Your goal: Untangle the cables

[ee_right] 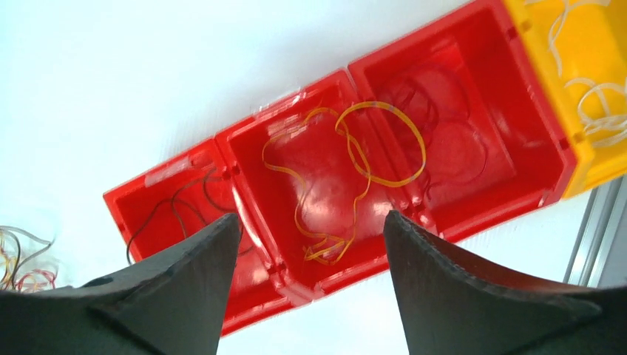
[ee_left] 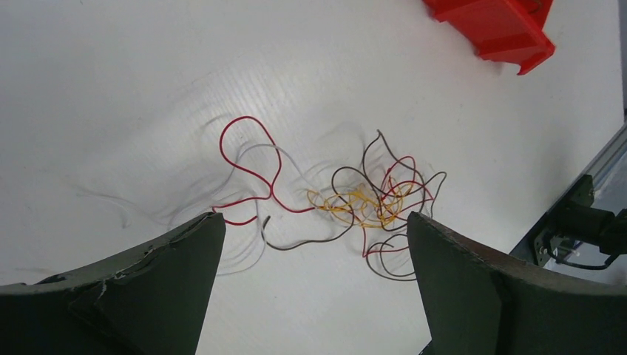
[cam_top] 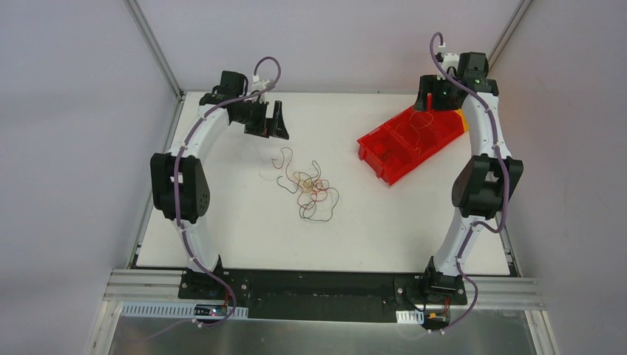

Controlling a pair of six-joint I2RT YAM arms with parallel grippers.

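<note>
The cables (cam_top: 307, 186) lie as a loose tangle of red, yellow, dark and white wires on the white table (cam_top: 222, 229), near its middle. In the left wrist view the tangle (ee_left: 370, 201) has a red loop (ee_left: 251, 159) trailing left. My left gripper (cam_top: 270, 122) is open and empty, above the table behind the tangle; it also shows in the left wrist view (ee_left: 314, 240). My right gripper (ee_right: 310, 229) is open and empty over the red bins (ee_right: 325, 185), where a yellow wire (ee_right: 347, 170) and a dark wire (ee_right: 174, 211) lie in separate compartments.
The row of red bins (cam_top: 407, 140) stands at the back right, with a yellow bin (ee_right: 584, 81) at its far end holding white wires. A metal rail (cam_top: 325, 296) runs along the near table edge.
</note>
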